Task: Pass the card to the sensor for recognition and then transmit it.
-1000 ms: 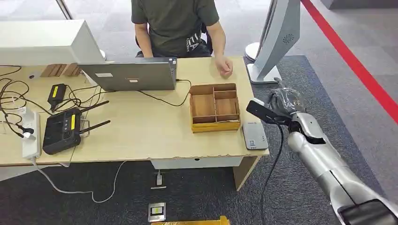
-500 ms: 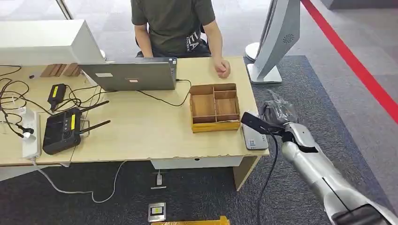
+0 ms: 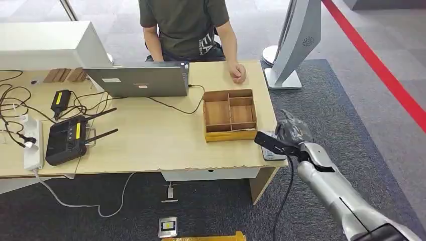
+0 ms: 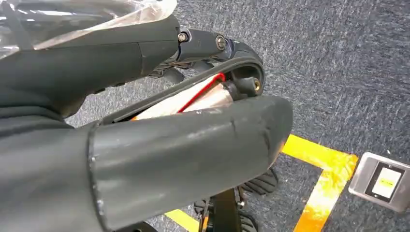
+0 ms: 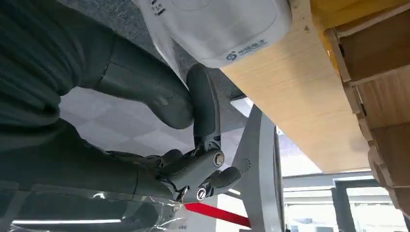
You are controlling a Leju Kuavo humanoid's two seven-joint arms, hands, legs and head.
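My right hand [image 3: 292,133], wrapped in clear plastic, has a dark flat camera mounted at its wrist. In the head view the camera and hand hide much of the grey-white sensor [image 3: 274,153] at the table's front right corner. In the right wrist view the sensor [image 5: 217,29] lies on the table edge close beyond my fingers [image 5: 204,108]. My left hand [image 4: 159,121] hangs over the carpet floor with its thumb and fingers apart and nothing in it.
A wooden compartment tray [image 3: 230,114] stands just left of the sensor. A person sits behind the table [image 3: 150,145] with a hand [image 3: 237,72] resting near its back right. A laptop [image 3: 138,80], router [image 3: 66,139], power strip [image 3: 31,143] and cables lie to the left. A white stand [image 3: 294,40] is at the right.
My right hand has moved down and to the left, closer to the sensor. The person's hand stays put.
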